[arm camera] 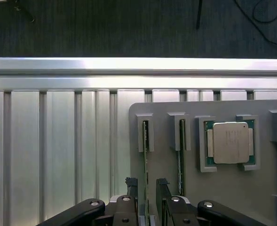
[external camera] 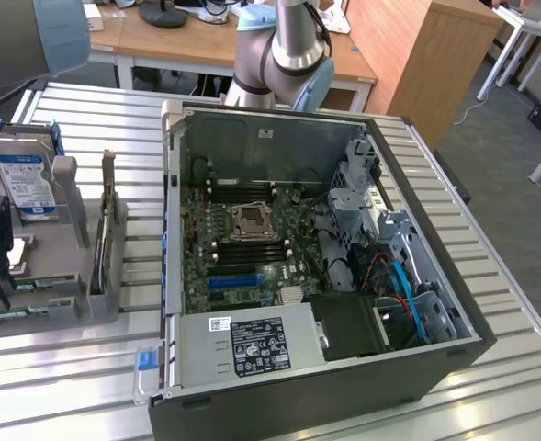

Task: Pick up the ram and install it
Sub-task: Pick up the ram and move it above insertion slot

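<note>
- The pincer [arm camera: 146,184] is seen wide open with nothing gripped. Its fingers [arm camera: 131,184] are set on either side of the ram, and a gap is left on each side.
- The ram [arm camera: 146,157] is seen edge-on as a thin green strip. It is stood in a narrow slot of a grey holder [arm camera: 223,188] and passes between the open fingers.
- A second stick [arm camera: 179,157] is held the same way in the neighbouring slot, just beside the first.
- Further along the holder, a square silver processor [arm camera: 230,142] is laid flat in its own recess.
- The holder is carried on a ribbed aluminium table [arm camera: 58,150], and a dark floor [arm camera: 129,28] is seen beyond the table's edge.
- At the exterior view's left, a hard drive [external camera: 27,184] with a blue label is stood upright.
- To the exterior view's right of it, an opened computer case [external camera: 279,138] is laid on its side, with its motherboard [external camera: 242,243] exposed.
- Behind the case, the arm [external camera: 284,46] is seen.
</note>
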Robot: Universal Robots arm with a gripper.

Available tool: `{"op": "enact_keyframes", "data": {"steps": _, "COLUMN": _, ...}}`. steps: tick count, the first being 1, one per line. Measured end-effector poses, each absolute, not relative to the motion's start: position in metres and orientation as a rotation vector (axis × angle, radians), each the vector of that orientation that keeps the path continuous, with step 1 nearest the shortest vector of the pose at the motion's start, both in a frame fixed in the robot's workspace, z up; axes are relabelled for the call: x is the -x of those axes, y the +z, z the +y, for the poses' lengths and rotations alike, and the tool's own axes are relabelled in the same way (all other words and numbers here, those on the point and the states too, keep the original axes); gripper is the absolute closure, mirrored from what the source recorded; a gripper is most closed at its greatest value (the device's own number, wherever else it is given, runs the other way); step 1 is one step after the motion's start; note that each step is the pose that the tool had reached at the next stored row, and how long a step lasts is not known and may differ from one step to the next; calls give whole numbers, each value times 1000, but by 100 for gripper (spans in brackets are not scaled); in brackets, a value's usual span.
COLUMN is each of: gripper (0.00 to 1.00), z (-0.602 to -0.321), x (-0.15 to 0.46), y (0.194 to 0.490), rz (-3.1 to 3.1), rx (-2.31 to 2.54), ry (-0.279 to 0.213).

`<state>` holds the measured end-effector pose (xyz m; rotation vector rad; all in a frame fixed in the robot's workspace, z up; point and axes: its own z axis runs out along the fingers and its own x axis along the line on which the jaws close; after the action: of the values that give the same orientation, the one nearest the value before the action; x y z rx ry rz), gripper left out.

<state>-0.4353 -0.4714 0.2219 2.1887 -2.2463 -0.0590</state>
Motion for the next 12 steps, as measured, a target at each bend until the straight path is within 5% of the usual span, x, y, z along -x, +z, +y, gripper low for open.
{"op": "enact_keyframes", "data": {"steps": 12, "gripper": 70, "z": -471, "x": 433, "y": 218, "rz": -2244, "rx": -2191, "ry": -59}}
